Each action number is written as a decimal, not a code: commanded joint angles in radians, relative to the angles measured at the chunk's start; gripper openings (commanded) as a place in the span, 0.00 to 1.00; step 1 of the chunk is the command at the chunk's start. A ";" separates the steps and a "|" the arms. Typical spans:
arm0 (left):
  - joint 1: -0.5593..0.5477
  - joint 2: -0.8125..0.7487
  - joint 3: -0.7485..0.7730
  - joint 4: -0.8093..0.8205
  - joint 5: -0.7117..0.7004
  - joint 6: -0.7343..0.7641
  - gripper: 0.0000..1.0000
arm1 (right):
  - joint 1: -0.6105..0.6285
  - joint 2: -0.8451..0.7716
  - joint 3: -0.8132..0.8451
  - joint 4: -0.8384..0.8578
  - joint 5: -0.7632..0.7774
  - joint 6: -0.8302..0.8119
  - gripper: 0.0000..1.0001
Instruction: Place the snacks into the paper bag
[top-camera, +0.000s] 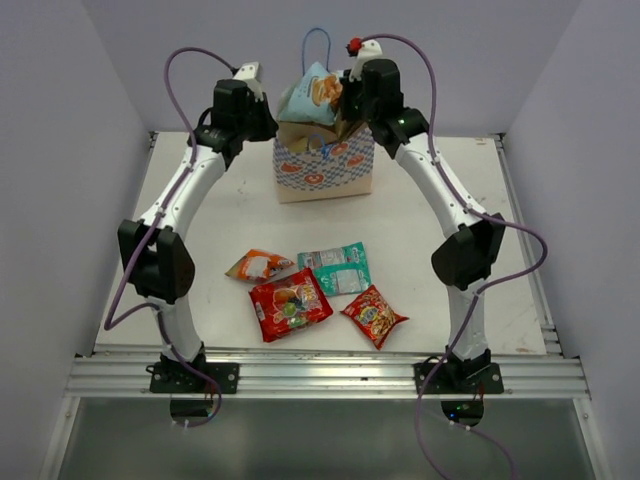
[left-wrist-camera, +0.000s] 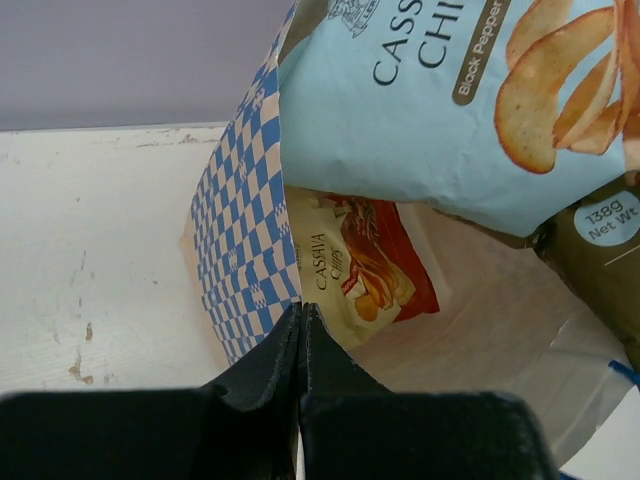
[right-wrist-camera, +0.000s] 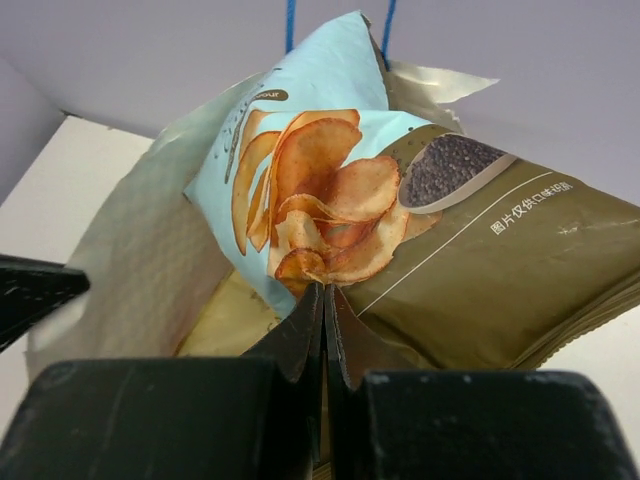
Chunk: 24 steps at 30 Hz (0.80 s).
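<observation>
The paper bag stands at the back middle of the table, and its checked wall shows in the left wrist view. My left gripper is shut on the bag's left rim. My right gripper is shut on the edge of a light blue and brown snack packet, which hangs tilted over the bag's mouth. A cream-and-red packet lies inside the bag. On the table in front lie an orange packet, a teal-green one, a red one and a smaller red-orange one.
The bag's blue cord handle sticks up behind the held packet. White walls close in the table on the left, right and back. An aluminium rail with both arm bases runs along the near edge.
</observation>
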 joint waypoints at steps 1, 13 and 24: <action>0.006 0.008 0.054 0.052 0.024 -0.023 0.00 | 0.025 -0.076 -0.021 0.049 -0.060 0.048 0.00; 0.006 0.025 0.073 0.066 0.049 -0.029 0.00 | 0.054 -0.188 -0.049 -0.007 -0.009 -0.011 0.99; 0.006 0.021 0.062 0.063 0.047 -0.027 0.00 | 0.129 -0.628 -0.503 -0.099 -0.077 -0.185 0.99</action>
